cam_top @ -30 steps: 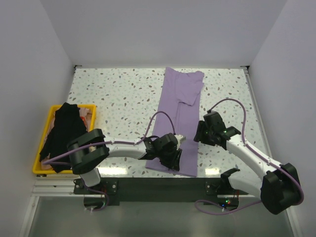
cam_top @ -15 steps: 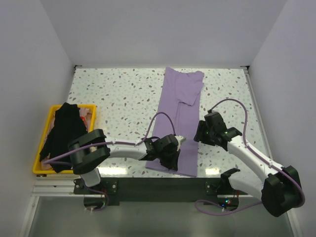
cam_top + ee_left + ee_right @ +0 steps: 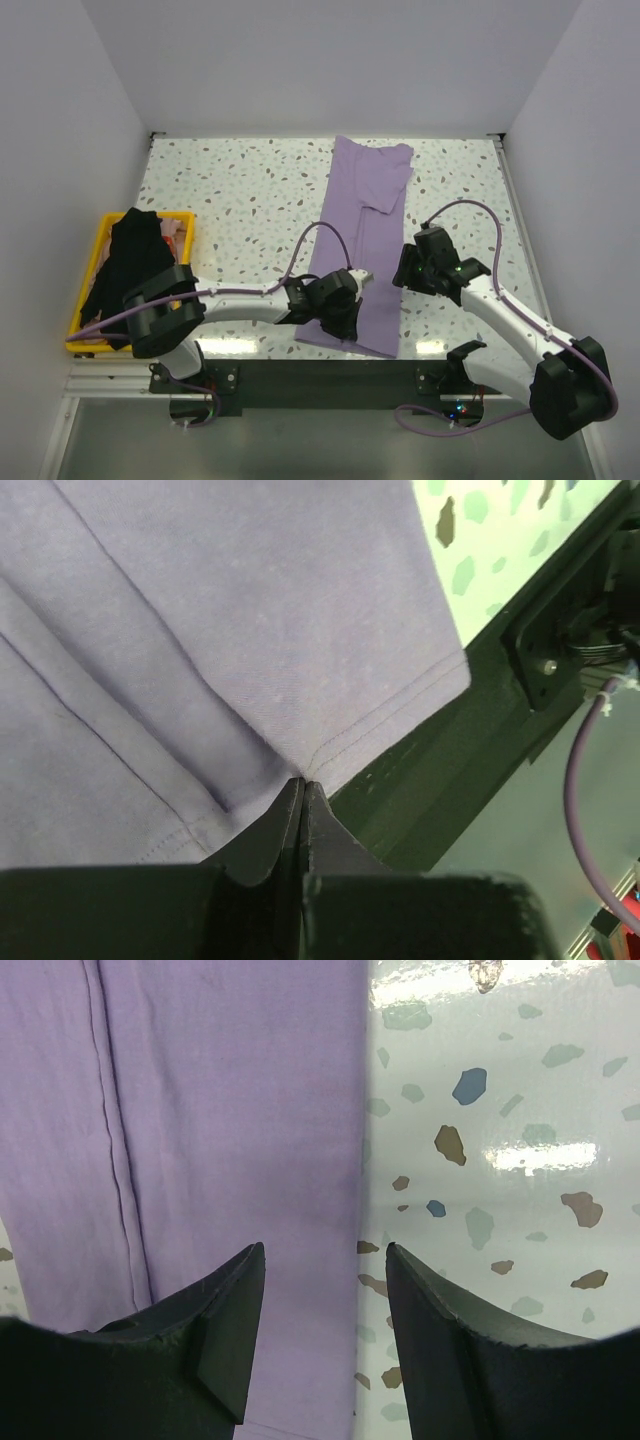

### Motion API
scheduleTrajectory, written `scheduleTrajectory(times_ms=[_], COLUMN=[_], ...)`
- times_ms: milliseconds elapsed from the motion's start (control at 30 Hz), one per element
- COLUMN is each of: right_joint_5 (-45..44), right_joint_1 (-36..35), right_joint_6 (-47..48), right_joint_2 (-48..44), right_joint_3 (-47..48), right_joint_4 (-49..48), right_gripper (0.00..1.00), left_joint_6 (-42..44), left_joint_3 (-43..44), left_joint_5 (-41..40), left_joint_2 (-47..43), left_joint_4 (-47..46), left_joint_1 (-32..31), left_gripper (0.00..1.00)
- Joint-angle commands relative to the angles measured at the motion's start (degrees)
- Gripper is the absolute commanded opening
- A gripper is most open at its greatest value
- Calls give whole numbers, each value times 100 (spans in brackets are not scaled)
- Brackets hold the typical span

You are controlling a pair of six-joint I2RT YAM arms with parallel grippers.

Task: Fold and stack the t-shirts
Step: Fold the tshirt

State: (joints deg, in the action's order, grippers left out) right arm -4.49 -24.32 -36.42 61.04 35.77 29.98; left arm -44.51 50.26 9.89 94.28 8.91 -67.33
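A pale lavender t-shirt [image 3: 362, 225] lies folded into a long narrow strip down the middle of the speckled table. Its near hem [image 3: 390, 715] reaches the table's front edge. My left gripper [image 3: 303, 780] is shut on that hem, pinching the lavender fabric into a small pucker [image 3: 340, 322]. My right gripper [image 3: 325, 1250] hovers open over the strip's right edge [image 3: 403, 270], one finger above the cloth and the other above bare table. A black t-shirt [image 3: 128, 265] lies heaped in the yellow crate at the left.
The yellow crate [image 3: 84, 290] stands at the table's left front edge. The dark frame rail [image 3: 470, 750] runs just past the hem at the table's front. White walls close in the table on three sides.
My left gripper has shut on the lavender hem near the front edge, and its arm has shifted slightly. The right arm holds still.
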Motion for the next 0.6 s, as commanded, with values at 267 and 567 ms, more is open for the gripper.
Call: scheduleTrajectory(times_ms=[267,567], right_joint_5=[62,282], right_joint_1=[23,-12], right_joint_6=[56,259], right_joint_2=[-136,135], right_joint_3=[176,650], right_joint_4=[52,-62], right_gripper=[55,56], left_joint_6=[-233,-356], left_joint_3=[-78,-350], left_joint_5=[-216,-216], left_joint_2=[-656,-876], left_joint_4=[155,111], left_joint_1=[-43,-43], left_gripper=[0,0])
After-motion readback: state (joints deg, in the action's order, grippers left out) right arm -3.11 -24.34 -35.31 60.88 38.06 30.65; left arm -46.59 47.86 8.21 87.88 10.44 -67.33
